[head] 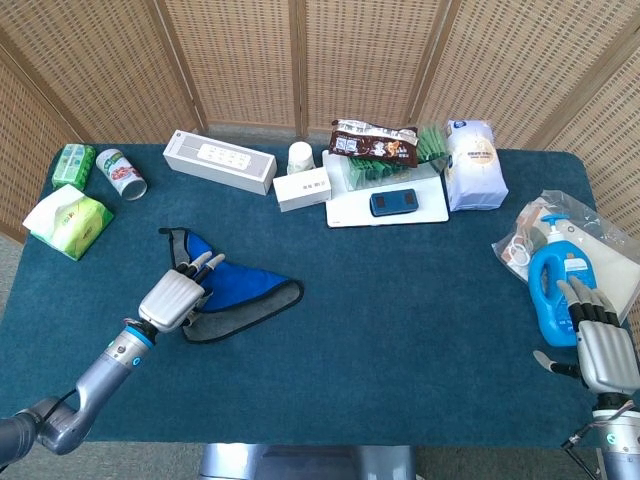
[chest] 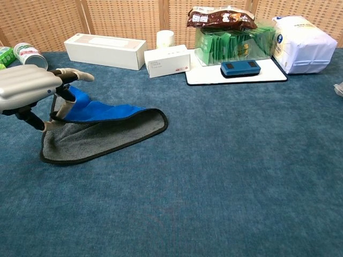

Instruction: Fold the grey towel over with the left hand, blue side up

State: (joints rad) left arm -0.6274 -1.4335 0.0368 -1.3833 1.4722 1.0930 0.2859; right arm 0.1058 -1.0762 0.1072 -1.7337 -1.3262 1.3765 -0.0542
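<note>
The towel (head: 240, 293) (chest: 104, 131) lies on the blue table cover at the left, partly doubled over: its blue underside (chest: 99, 112) faces up across the far part, while grey pile (chest: 107, 138) shows along the near edge. My left hand (head: 175, 297) (chest: 29, 88) grips the towel's far-left edge and holds that edge lifted above the near-left corner. Above the table's right front corner my right hand (head: 603, 345) hovers with fingers apart, holding nothing.
A blue soap bottle (head: 553, 278) and a plastic bag (head: 575, 225) stand close to the right hand. Along the back are a long white box (head: 219, 160), a small white box (chest: 166, 60), a cup (head: 300, 156), a tray (head: 385, 212) with snacks and a tissue pack (head: 68, 221) at the left.
</note>
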